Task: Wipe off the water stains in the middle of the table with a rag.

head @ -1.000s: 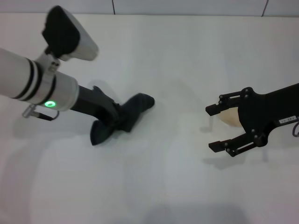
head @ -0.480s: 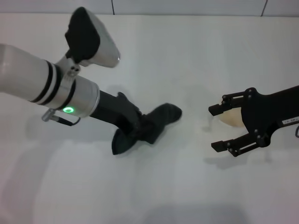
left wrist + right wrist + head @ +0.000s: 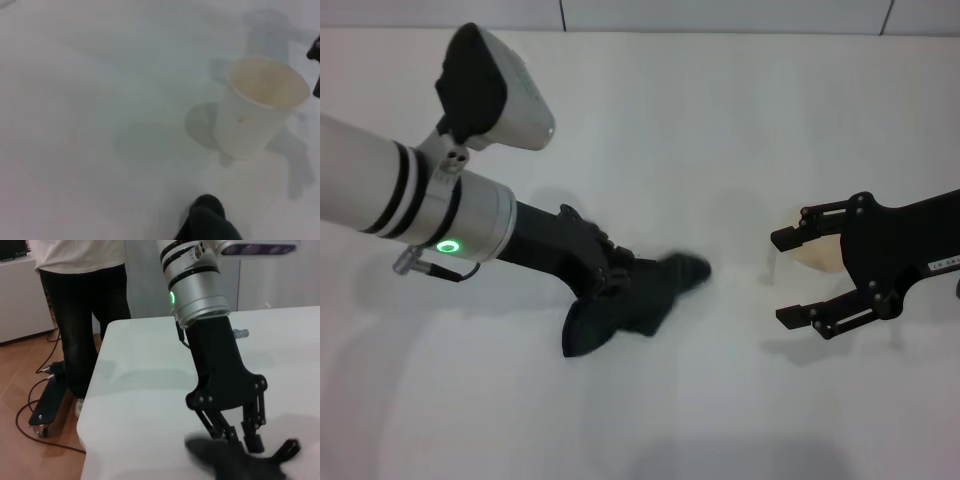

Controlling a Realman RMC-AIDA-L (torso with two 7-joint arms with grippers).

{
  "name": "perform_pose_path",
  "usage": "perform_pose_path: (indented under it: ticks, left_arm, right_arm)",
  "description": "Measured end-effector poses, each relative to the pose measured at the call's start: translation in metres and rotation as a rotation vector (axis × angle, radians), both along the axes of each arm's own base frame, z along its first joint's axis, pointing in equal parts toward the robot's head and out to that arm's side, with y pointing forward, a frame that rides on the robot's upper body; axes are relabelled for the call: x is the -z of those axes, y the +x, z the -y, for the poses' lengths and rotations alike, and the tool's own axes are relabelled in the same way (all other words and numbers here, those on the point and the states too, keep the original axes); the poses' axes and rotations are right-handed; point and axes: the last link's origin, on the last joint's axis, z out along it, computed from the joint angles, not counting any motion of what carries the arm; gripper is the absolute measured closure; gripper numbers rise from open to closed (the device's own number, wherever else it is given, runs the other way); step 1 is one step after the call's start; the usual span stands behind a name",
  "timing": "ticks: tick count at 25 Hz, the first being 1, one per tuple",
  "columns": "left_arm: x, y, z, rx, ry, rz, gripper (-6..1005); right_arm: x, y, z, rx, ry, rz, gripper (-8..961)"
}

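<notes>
My left gripper point(image 3: 618, 288) is shut on the dark rag point(image 3: 638, 302) and holds it over the white table point(image 3: 650, 130) near the middle. The rag's tip points toward the white paper cup point(image 3: 816, 254). The right wrist view shows the left gripper point(image 3: 239, 439) pinching the rag point(image 3: 235, 462). The rag's tip point(image 3: 210, 220) lies a little short of the cup point(image 3: 260, 107) in the left wrist view. My right gripper point(image 3: 781, 279) is open, with the cup on the table below it. I cannot make out any orange-tan water stains on the table.
The cup's inside is orange-tinted and it stands upright. A person point(image 3: 82, 295) stands past the table's far edge point(image 3: 92, 390) in the right wrist view, with cables and a wheeled base point(image 3: 42, 415) on the floor.
My left gripper has moved the rag to the right, toward the cup, then a little nearer to me. The right gripper and the cup have hardly moved.
</notes>
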Motion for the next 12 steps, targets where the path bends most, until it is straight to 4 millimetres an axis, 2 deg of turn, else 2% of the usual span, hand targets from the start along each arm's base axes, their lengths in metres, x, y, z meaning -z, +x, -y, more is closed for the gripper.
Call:
perform_pose_path:
  ticks: [4, 10, 12]
  left_arm:
    - [-0.006, -0.001, 0.0, -0.01, 0.01, 0.034, 792]
    - [-0.038, -0.012, 0.008, 0.012, 0.035, 0.139, 682]
    - [-0.052, -0.019, 0.015, 0.03, 0.044, 0.175, 540]
  right_arm:
    - [0.0, 0.002, 0.002, 0.006, 0.002, -0.004, 127]
    - [-0.004, 0.008, 0.005, 0.026, 0.022, -0.029, 127]
    - [-0.007, 0.012, 0.007, 0.03, 0.039, -0.054, 127]
